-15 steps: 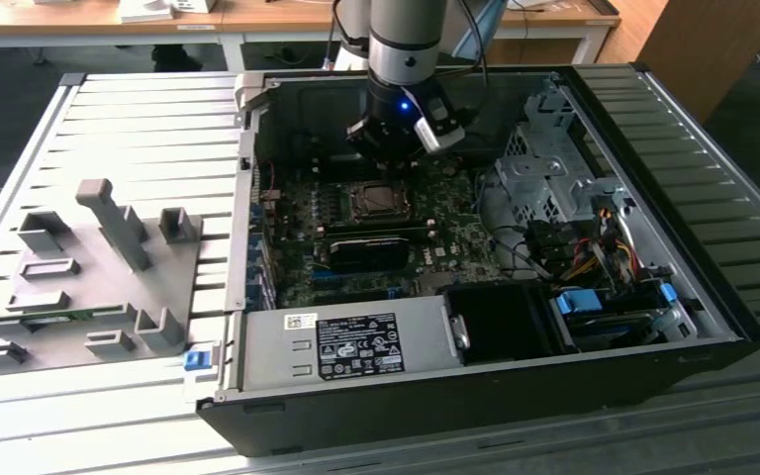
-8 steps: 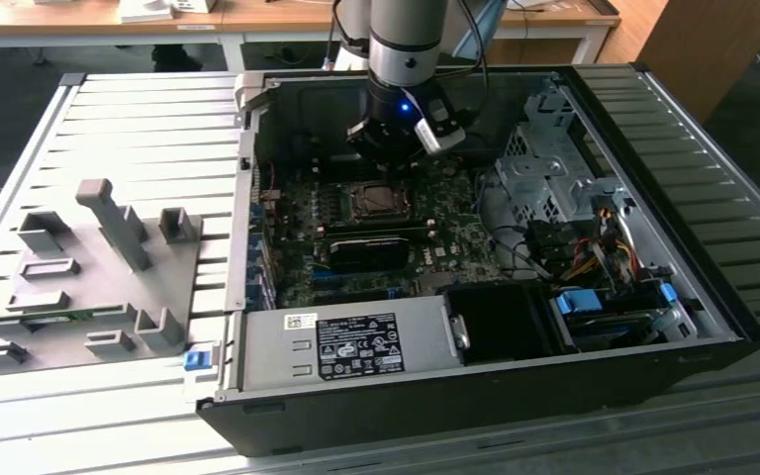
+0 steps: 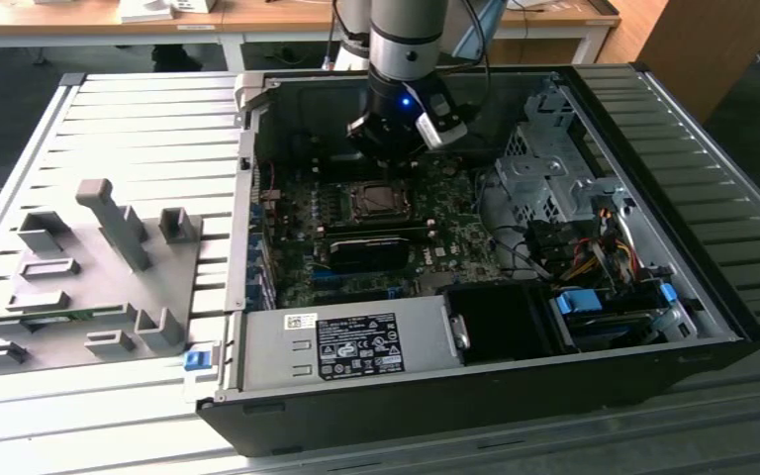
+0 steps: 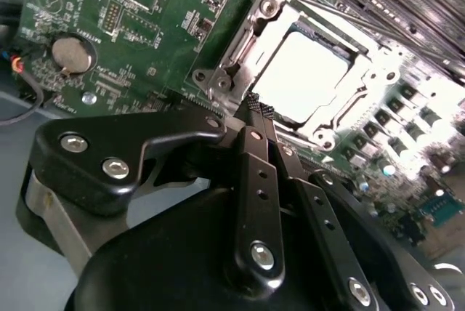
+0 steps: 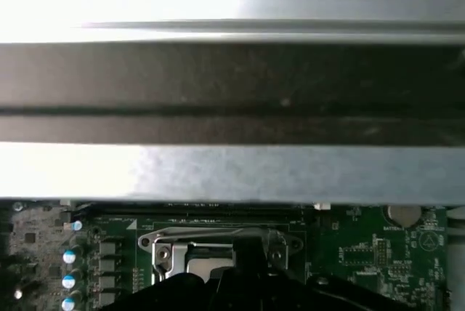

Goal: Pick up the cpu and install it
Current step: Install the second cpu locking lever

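The cpu [image 4: 301, 78], a flat square chip with a bright silvery top, lies inside the metal-framed socket [image 4: 218, 78] on the green motherboard [image 4: 145, 27]. My gripper [image 4: 258, 107] hovers just beside the socket's edge, its two black fingers [image 4: 249, 158] pressed together with nothing between them. In the exterior view the gripper [image 3: 387, 160] hangs inside the open computer case, a little above and behind the socket [image 3: 377, 201]. The first wrist view shows the socket frame [image 5: 168, 242] and a pale strip of the cpu [image 5: 207, 251] behind the dark fingers [image 5: 247, 271].
A grey tray [image 3: 90, 267] with upright fixtures and a green memory stick [image 3: 56, 317] lies at the exterior view's left. Inside the case are the power supply [image 3: 353, 341], a drive cage [image 3: 545, 168], coloured cables [image 3: 592, 247] and a heatsink [image 3: 367, 252]. The case wall [image 5: 232, 78] is close by.
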{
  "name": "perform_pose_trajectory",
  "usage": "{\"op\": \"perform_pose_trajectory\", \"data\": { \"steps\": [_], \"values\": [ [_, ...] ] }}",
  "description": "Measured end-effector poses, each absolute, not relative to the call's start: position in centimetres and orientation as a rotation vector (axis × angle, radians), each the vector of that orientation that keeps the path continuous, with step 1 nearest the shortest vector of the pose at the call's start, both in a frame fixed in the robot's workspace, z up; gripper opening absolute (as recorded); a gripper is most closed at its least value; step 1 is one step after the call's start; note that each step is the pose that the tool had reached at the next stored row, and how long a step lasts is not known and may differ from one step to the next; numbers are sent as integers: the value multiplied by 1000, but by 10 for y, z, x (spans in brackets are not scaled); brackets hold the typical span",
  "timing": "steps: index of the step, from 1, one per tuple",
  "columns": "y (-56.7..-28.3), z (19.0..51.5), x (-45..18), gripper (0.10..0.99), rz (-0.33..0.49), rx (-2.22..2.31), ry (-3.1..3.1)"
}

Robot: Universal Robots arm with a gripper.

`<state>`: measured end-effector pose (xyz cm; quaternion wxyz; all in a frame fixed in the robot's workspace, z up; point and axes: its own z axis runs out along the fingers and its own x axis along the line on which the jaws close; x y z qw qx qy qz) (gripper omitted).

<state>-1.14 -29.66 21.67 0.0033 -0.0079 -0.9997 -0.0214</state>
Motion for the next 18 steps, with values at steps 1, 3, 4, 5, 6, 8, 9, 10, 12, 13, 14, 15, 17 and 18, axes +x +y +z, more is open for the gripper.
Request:
{"op": "perform_pose_trajectory", "data": {
  "steps": [1, 3, 4, 5, 6, 8, 9, 10, 12, 13, 14, 15, 17, 18],
  "values": [
    [-297, 220, -11, 106, -67, -25, -3134],
    [-297, 228, -11, 106, -66, -25, -3134],
    [-297, 232, -11, 106, -66, -25, -3134],
    [-297, 236, -11, 106, -65, -25, -3134],
    [-297, 240, -11, 106, -65, -25, -3134],
    [-297, 248, -11, 106, -65, -25, -3134],
    [-297, 251, -11, 106, -64, -25, -3134],
    [-297, 253, -11, 106, -64, -25, -3134],
    [-297, 253, -11, 106, -62, -25, -3134],
    [-298, 253, -11, 106, -61, -25, -3134],
    [-299, 253, -11, 106, -61, -25, -3134],
    [-300, 253, -11, 106, -61, -25, -3134],
    [-301, 253, -11, 106, -61, -25, -3134],
    [-304, 253, -11, 106, -61, -25, -3134]
  ]
}}
